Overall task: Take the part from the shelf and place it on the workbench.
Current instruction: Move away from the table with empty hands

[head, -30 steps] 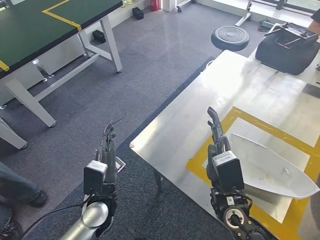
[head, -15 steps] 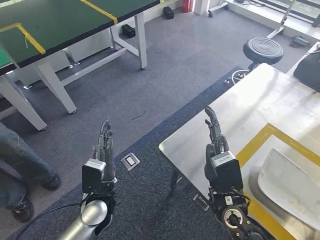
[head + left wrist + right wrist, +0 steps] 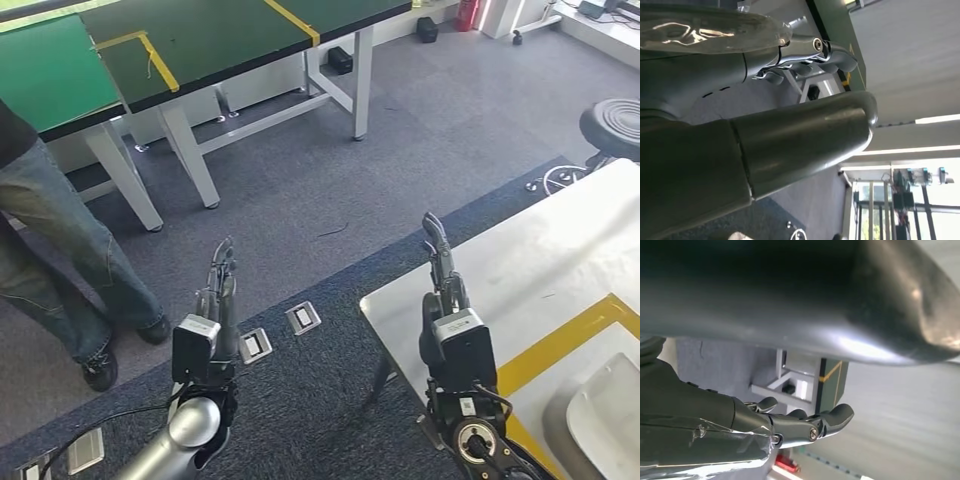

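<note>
Silvery, the part (image 3: 607, 420) already lies on the workbench (image 3: 528, 270), inside its yellow outline, so we judge the placing done. Our left hand (image 3: 219, 300) and right hand (image 3: 441, 265) both hang released, holding nothing.

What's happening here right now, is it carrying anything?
No. Both hands are empty: the left hand is raised over the carpeted floor and the right hand over the corner of the silver workbench, fingers extended. The pale metal part already lies on the workbench by the yellow tape outline, at the picture's lower right edge. A person's legs stand near the green tables.
</note>
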